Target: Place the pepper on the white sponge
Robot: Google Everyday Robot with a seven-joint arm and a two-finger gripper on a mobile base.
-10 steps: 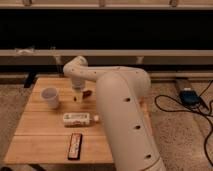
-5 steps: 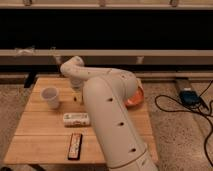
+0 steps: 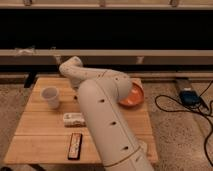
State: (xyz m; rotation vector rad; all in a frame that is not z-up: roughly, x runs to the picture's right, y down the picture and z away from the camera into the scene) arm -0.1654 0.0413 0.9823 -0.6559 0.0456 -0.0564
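Note:
My gripper point(image 3: 75, 94) points down at the table's back middle, just right of the white cup. Only a dark bit of it shows under the white wrist point(image 3: 72, 70). The thick white arm point(image 3: 107, 120) rises from the bottom of the camera view and covers the table's middle. The pepper is hidden behind the arm or gripper. The white sponge partly shows right of the arm, near the table's front.
On the wooden table point(image 3: 35, 142), a white cup point(image 3: 51, 97) stands at the left. A white labelled bottle point(image 3: 73, 119) lies in front of the gripper. A flat black-and-red bar point(image 3: 75, 145) lies near the front edge. An orange-red plate point(image 3: 134, 95) peeks out right of the arm. Cables point(image 3: 187, 107) lie on the floor to the right.
The arm has swung left and closer to the camera and now covers the table's middle. The small red thing seen beside the gripper a second ago is now hidden.

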